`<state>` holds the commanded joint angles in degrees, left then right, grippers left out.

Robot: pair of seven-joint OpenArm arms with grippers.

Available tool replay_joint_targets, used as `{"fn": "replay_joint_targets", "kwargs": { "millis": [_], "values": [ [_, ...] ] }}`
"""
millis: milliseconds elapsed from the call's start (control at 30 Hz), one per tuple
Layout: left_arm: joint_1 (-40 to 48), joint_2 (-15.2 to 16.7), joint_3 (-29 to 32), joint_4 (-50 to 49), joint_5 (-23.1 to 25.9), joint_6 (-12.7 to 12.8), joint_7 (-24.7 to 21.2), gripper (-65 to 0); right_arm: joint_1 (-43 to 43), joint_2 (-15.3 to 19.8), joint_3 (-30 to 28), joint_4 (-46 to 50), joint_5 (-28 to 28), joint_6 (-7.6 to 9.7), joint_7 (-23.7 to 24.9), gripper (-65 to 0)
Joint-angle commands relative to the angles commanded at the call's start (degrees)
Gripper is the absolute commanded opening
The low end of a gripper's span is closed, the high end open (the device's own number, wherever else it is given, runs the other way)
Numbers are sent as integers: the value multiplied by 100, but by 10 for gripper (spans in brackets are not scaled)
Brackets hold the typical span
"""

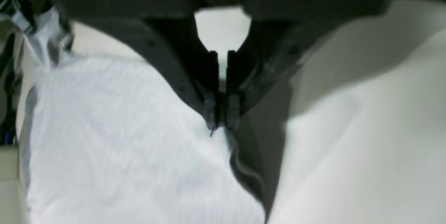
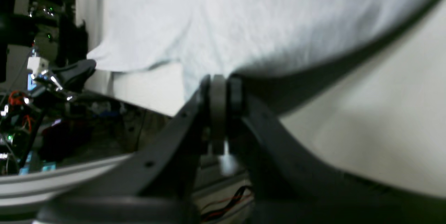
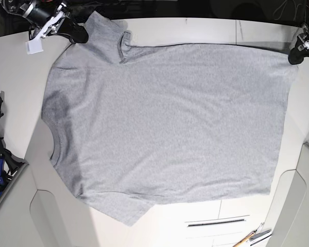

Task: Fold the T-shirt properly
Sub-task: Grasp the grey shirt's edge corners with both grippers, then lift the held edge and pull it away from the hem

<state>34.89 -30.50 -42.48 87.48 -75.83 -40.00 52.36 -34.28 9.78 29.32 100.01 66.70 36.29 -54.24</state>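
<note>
Only the base view takes in the whole shirt (image 3: 165, 123): it lies spread flat on the white table (image 3: 206, 31), plain grey side up, collar toward that view's left and hem toward its right, one sleeve at the top left and the other at the bottom. The wrist views show what that view cannot, the grip itself. The left gripper (image 1: 221, 119) is closed, jaws almost together, pinching an edge of the cloth, which drapes below it. The right gripper (image 2: 219, 91) is likewise closed on a fold of fabric. In the base view the right arm (image 3: 51, 20) reaches to the top-left sleeve, the left arm (image 3: 301, 49) to the hem's top-right corner, both at the table's far edge.
</note>
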Motion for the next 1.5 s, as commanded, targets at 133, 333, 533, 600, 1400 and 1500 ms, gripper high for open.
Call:
{"fn": "replay_joint_targets", "kwargs": {
  "millis": [133,333,533,600,1400,1500],
  "values": [
    [-302,37,13,-2,70,0,-118,-650,404,2,76,446,-87,-2,7,-650],
    [-866,33,125,-24,831,0,-599,-650,1484,0,63,470,-787,-9,221,-650],
    [-1467,33,761,-24,2133,371,-1556,-650,2627,2,-236,227,-1589,-52,586,-650],
    [-1740,35,1110,-24,2564,388,-1676,-650,3005,2,-457,24,-1799,-52,595,-650],
    [-3423,48,2028,-1596,3799,1153,-2643,-506,5169,2,-1097,-2535,-3331,-162,1207,-650],
    [-3427,46,2028,-1596,3792,1155,-2321,-440,5156,0,-1097,-2535,-3327,-162,1207,-589]
  ]
}}
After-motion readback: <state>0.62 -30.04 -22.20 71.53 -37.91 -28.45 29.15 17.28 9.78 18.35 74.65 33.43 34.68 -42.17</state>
